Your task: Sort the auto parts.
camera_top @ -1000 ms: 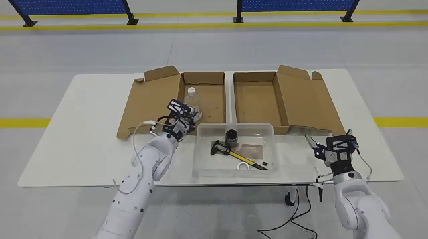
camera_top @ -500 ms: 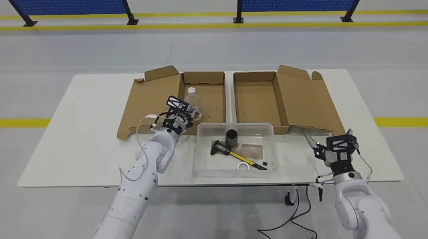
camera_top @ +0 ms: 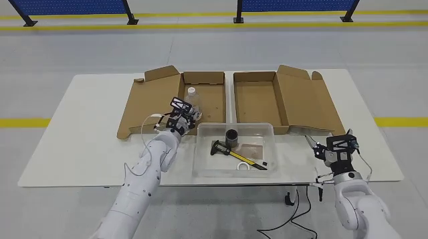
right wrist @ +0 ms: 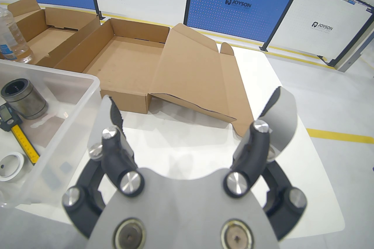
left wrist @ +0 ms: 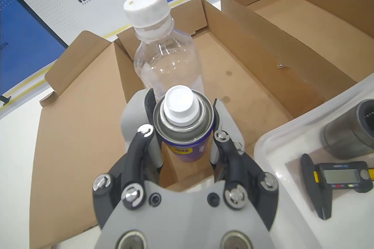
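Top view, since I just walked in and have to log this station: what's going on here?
The robot is sorting parts out of a clear bin. Its left gripper is shut on a blue spray can, held at the front edge of the left box, close to a clear bottle standing inside it. The right gripper hangs open over the right front of the table, holding nothing. A metal cylinder and a caliper lie in the bin.

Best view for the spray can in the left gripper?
Left wrist view: the spray can sits close up, upright between the left gripper's fingers, white cap and blue body clear. Top view gives a small shape at the cardboard box's edge. Right wrist view faces the right cardboard box.
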{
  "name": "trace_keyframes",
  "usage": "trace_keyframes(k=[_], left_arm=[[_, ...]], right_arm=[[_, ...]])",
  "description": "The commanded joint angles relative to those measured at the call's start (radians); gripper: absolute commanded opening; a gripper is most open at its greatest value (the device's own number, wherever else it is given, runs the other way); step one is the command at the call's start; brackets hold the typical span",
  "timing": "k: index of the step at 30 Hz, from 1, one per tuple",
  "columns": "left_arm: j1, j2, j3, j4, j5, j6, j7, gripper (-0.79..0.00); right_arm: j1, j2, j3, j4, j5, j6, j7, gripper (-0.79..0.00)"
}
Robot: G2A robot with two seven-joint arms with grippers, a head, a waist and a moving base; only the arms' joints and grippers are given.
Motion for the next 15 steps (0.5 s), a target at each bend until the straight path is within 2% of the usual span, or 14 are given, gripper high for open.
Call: trace_keyframes(k=[1,2,3,9,13,15], left_arm=[[-0.003,-0.001,0.001,0.007,-0.003,0.004,-0.002,-0.653],[-0.005,-0.001,0.001,0.011,-0.004,0.006,-0.001,-0.603],[-0.007,-0.001,0.002,0.016,-0.005,0.008,-0.001,-0.588],[-0.016,-0.003,0.006,0.036,-0.008,0.018,0.003,-0.582],[-0.022,-0.005,0.01,0.048,-0.008,0.025,0.01,-0.628],[-0.025,-0.006,0.013,0.053,-0.009,0.027,0.012,-0.6]], right_arm=[[0.0,0.0,0.0,0.0,0.0,0.0,0.0,0.0],[0.0,0.0,0.0,0.0,0.0,0.0,0.0,0.0],[0.0,0.0,0.0,0.0,0.0,0.0,0.0,0.0],[0.0,0.0,0.0,0.0,0.0,0.0,0.0,0.0],[0.0,0.0,0.0,0.0,0.0,0.0,0.0,0.0],[0.0,0.0,0.0,0.0,0.0,0.0,0.0,0.0]])
